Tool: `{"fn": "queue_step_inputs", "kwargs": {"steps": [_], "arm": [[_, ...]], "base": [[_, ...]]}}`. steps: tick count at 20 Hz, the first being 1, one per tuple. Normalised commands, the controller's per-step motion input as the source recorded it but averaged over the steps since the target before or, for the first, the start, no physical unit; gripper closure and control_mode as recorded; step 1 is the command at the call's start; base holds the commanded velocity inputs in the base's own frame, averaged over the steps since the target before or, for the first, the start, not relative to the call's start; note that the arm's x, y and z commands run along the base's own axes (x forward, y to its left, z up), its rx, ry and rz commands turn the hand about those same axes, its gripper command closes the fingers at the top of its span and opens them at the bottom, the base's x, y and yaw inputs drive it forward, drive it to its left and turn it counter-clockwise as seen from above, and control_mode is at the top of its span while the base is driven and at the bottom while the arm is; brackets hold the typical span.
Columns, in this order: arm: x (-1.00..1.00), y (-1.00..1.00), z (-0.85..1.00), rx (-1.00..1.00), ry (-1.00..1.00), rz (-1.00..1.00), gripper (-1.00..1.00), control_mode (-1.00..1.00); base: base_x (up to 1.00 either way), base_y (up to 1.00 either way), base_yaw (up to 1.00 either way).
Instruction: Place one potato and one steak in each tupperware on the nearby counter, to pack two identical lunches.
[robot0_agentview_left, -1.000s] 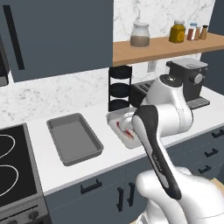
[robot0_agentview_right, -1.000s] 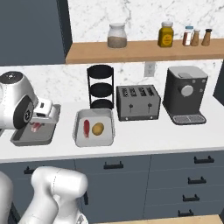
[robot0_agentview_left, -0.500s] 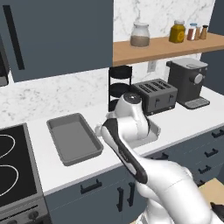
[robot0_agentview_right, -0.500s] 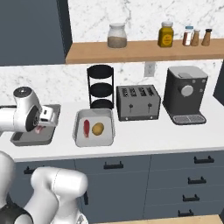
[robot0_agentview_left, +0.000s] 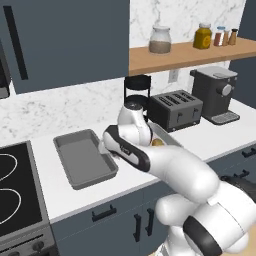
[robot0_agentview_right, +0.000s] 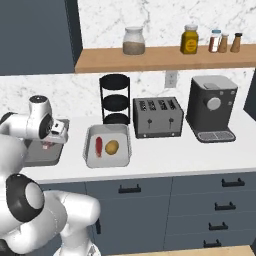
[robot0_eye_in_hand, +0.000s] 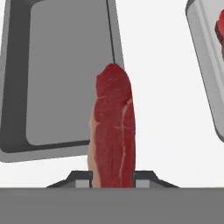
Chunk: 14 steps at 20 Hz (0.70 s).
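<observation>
My gripper is shut on a steak, a red strip with pale streaks that hangs from the fingers. It hovers over the right rim of the left tupperware, whose grey floor is bare. In the right base view the gripper holds the steak above that tupperware. The right tupperware holds a second steak and a potato side by side. In the left base view my arm covers the hand; the left tupperware and a potato show beside it.
Behind the trays on the white counter stand a black tiered rack, a toaster and a coffee machine. A black stovetop lies left of the trays. A wooden shelf with jars hangs above.
The arm has shifted slightly with the steak still held, by the left tupperware's rim. The gripper has stayed shut.
</observation>
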Motion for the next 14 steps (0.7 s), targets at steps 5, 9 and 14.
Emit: {"fn": "queue_step_inputs", "kwargs": {"steps": [5,9,14], "arm": [[0.11,0.14,-0.29,0.0,0.01,0.0,1.0,-1.0],[0.64,0.28,-0.09,0.0,0.0,0.0,1.0,-1.0],[0.7,0.34,0.0,-0.01,0.02,-0.03,1.0,-1.0]], "base": [[0.0,0.0,0.0],[0.0,0.0,0.0],[0.0,0.0,0.0]]}}
